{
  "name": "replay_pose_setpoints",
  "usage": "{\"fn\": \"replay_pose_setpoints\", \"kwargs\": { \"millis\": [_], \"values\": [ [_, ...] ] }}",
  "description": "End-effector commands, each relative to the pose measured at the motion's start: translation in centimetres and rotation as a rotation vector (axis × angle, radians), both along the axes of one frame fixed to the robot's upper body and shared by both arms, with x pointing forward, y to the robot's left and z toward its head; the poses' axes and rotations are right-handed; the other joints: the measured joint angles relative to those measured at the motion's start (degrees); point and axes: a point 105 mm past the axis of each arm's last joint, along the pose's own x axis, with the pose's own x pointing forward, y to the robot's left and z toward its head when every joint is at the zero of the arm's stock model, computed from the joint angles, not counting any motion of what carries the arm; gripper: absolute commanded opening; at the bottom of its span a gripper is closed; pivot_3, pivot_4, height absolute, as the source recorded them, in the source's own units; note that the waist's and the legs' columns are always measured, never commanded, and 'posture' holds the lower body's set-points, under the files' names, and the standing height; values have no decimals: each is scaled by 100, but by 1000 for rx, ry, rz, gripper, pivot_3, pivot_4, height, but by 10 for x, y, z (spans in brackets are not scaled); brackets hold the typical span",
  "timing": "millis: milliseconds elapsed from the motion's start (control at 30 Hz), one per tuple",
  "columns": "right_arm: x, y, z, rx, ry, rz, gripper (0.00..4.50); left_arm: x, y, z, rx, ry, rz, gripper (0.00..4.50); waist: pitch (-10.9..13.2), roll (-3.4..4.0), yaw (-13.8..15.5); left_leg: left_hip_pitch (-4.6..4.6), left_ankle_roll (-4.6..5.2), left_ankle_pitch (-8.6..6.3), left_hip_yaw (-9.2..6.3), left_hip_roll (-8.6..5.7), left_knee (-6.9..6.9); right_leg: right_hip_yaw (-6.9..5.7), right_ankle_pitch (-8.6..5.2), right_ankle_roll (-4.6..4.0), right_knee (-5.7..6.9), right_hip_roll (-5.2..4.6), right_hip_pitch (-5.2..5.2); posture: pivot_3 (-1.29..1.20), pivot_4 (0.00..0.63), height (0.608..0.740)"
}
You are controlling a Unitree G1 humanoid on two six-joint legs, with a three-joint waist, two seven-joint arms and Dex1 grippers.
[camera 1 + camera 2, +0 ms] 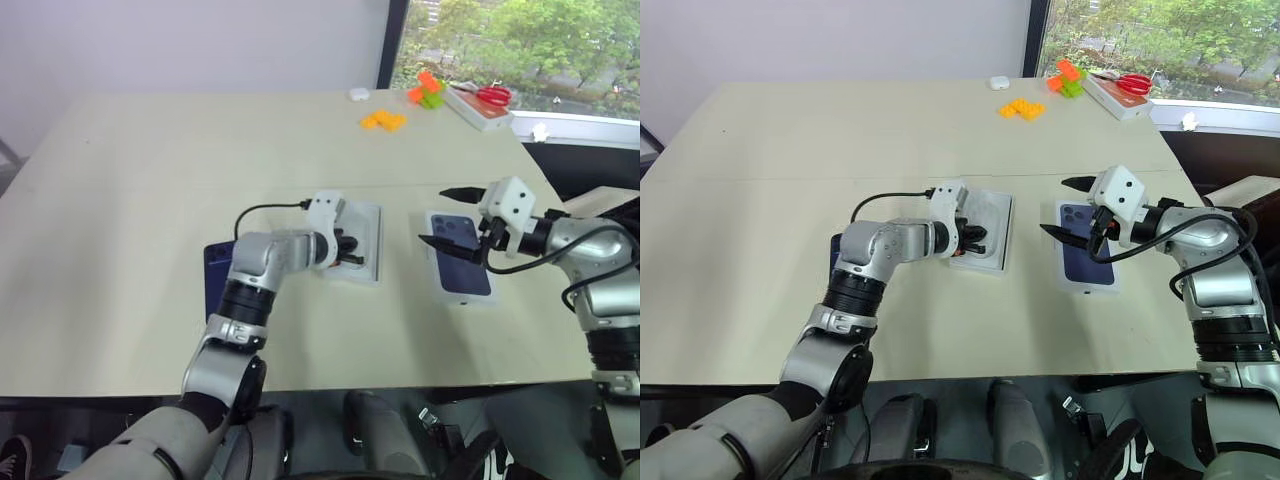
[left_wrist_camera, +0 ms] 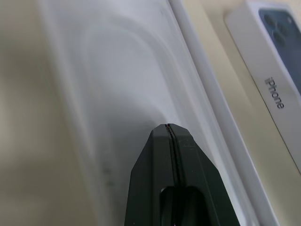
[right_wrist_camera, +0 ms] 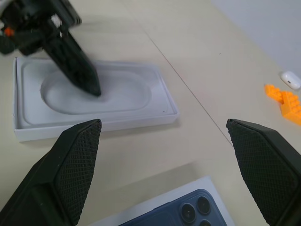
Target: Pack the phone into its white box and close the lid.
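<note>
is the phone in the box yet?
No. The phone lies on the table behind the left arm, while the white box holds only its insert.

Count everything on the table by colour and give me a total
White: 4 – box, lid with its blue phone print, small case, scissors tray
Dark blue: 1 – phone
Orange: 2 – brick cluster, brick
Green: 1 – brick
Red: 1 – scissors
Total: 9
</note>
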Motion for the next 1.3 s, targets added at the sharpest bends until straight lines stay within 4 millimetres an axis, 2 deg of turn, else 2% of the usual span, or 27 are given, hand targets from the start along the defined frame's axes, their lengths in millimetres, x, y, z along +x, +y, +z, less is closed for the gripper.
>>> {"fn": "replay_pose_setpoints", "kwargs": {
  "millis": [33,200,333,533,800,967,1133,1300],
  "values": [
    [4,0,20,10,-100,-8,4500,2,2,5,31,-66,3,22,0,0,6,1,0,0,1,0,0,0,0,0,1,0,0,0,150,740],
    [9,3,28,32,-133,-13,4500,4,2,-7,61,-51,34,22,0,0,23,-1,0,0,0,-3,0,0,0,0,-2,-4,2,0,150,740],
    [10,5,28,36,-138,-11,4500,-2,-5,-19,75,14,-4,22,0,1,16,-1,3,-1,0,-2,0,0,0,0,-3,-3,1,0,150,740],
    [11,4,28,35,-142,-17,4500,4,-12,-22,104,2,-35,22,-1,1,7,7,4,-2,3,-2,0,0,-1,2,0,-1,6,0,150,740],
    [11,-2,29,23,-149,-40,4500,-1,-26,-30,100,19,-91,22,-2,2,19,7,9,-5,1,-3,0,0,-5,7,-3,-4,10,0,150,740],
    [11,-2,29,23,-149,-41,4500,1,-35,-20,80,-13,-110,22,-2,2,29,10,9,-5,-1,-4,2,0,-10,16,-4,-5,15,0,150,740],
    [12,-1,30,25,-152,-39,4500,1,-27,-14,65,-7,-85,22,-2,2,18,7,12,-7,-2,-5,1,0,-17,27,-7,-6,15,0,150,740],
    [12,1,30,55,-146,-39,4500,-7,-15,26,-13,-150,-139,22,1,5,-17,1,19,-11,-2,-3,-2,2,-11,17,-6,-6,5,0,150,740]
  ]
}}
